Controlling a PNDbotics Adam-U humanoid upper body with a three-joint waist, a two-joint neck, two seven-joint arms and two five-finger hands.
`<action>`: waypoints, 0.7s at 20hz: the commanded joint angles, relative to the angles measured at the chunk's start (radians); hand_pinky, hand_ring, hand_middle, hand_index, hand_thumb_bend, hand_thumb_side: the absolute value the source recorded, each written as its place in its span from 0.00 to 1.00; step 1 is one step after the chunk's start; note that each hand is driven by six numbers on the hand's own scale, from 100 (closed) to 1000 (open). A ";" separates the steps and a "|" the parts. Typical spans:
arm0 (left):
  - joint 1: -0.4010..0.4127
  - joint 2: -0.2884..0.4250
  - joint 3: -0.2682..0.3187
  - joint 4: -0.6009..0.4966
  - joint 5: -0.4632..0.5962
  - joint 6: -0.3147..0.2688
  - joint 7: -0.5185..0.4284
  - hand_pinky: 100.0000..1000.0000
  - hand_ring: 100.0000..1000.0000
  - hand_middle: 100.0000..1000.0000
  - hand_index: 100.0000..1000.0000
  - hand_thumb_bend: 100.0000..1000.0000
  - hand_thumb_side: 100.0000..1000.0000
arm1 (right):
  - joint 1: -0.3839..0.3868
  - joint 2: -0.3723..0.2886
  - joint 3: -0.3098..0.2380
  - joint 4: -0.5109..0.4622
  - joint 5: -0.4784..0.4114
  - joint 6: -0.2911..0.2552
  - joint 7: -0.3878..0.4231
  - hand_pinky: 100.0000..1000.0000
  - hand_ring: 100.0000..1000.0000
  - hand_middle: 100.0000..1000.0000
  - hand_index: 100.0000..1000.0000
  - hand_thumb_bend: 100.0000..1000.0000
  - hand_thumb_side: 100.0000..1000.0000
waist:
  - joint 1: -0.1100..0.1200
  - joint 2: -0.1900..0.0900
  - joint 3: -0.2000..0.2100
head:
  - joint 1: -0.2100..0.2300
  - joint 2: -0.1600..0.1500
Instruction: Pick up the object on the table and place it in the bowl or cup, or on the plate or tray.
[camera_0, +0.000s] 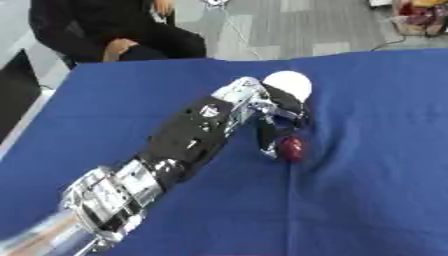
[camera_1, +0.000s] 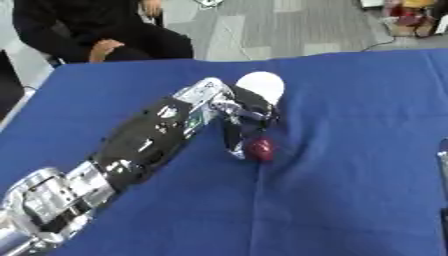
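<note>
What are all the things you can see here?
Red object: one, dark red and round, on the cloth mid-table, at the left hand's fingertips.
White dish: one, white and rounded, just beyond the hand; whether bowl or cup is unclear.
Blue tablecloth: one, covering the table.
Seated person: one, in dark clothes, beyond the far edge.
Dark edge: one, at the right border, unidentifiable.
Left hand: one, black and silver, fingers curled down around the red object.
Right hand: not seen.
</note>
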 joint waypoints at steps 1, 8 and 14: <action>-0.015 0.022 0.010 -0.015 0.010 -0.002 -0.020 0.00 0.00 0.18 0.31 0.37 0.31 | -0.013 -0.007 -0.002 -0.015 -0.001 0.000 0.001 0.30 0.45 0.54 0.65 0.00 1.00 | -0.006 -0.014 0.002 | 0.004 -0.013; -0.011 0.013 0.009 -0.009 0.001 -0.011 -0.060 0.00 0.20 0.43 0.62 0.49 0.48 | -0.015 -0.005 -0.002 -0.015 -0.002 0.000 0.001 0.31 0.45 0.54 0.65 0.00 1.00 | -0.005 -0.013 -0.002 | 0.005 -0.012; -0.007 0.001 0.008 0.000 0.004 -0.023 -0.060 0.00 0.26 0.49 0.68 0.48 0.52 | -0.019 -0.001 -0.001 -0.015 -0.003 -0.001 0.001 0.31 0.45 0.54 0.65 0.00 1.00 | -0.005 -0.012 -0.008 | 0.007 -0.014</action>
